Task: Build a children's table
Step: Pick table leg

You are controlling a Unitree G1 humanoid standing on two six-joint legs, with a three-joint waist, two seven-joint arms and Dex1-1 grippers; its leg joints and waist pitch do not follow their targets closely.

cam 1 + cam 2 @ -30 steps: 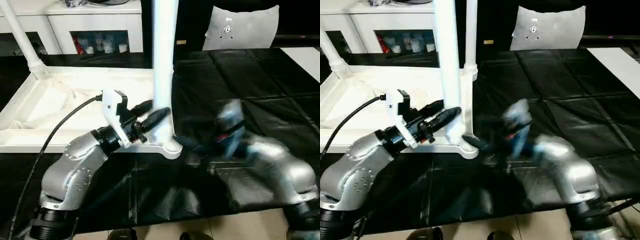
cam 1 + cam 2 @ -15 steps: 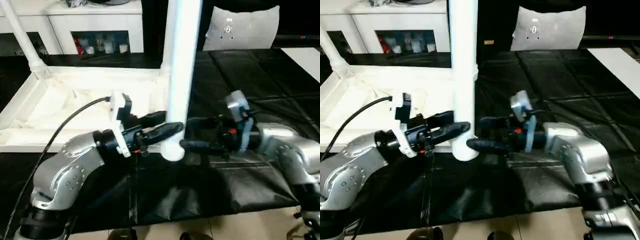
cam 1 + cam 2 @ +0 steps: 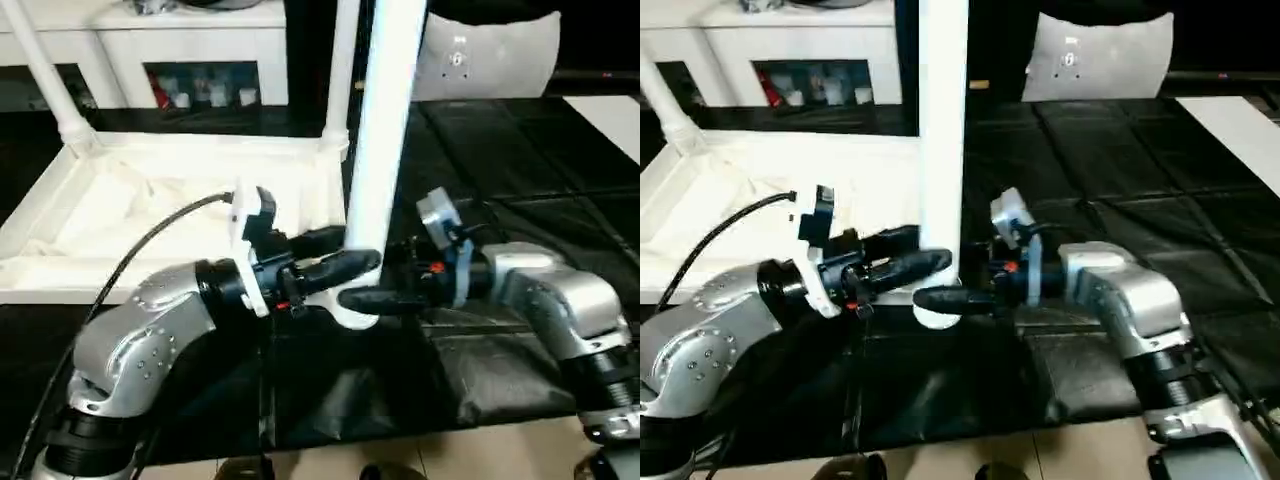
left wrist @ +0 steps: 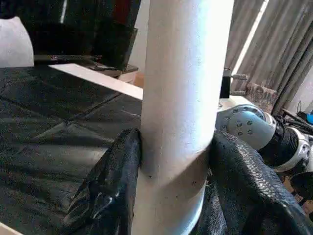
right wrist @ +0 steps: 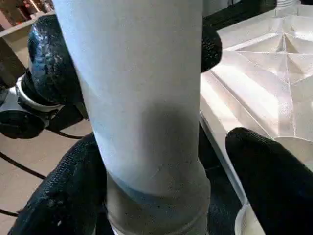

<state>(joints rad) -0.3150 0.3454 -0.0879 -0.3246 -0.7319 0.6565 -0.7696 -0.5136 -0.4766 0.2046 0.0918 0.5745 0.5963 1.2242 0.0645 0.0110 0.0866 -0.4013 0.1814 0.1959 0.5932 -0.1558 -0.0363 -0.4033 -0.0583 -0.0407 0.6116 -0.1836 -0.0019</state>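
Children's table top (image 3: 150, 200) lies upside down on the black-covered table (image 3: 560, 180), ribbed underside up, on the robot's left half of it. Near leg (image 3: 385, 130) is held tilted in the air just in front of the top's near corner on the robot's right, directly between the two claws.

Legs visible: 3. The near one, one (image 3: 340, 70) at the far corner behind it, one (image 3: 45, 75) at the far left corner, leaning a bit. Near-left corner cut off by the left arm, can't tell there.

Left claw (image 3: 345, 255): narrow, closed on the near leg just above its free lower end; left wrist view shows both pads (image 4: 115, 181) pressed against the tube, one each side.

Right claw (image 3: 955, 285): reaches in from the opposite side at the same height. One finger (image 5: 63, 196) touches the tube; the other (image 5: 271, 176) sits off it with a visible gap. So open wider than the leg, straddling it, not clamped.

Flat white rounded panel (image 3: 495, 55) stands at the far edge of the table, well apart.
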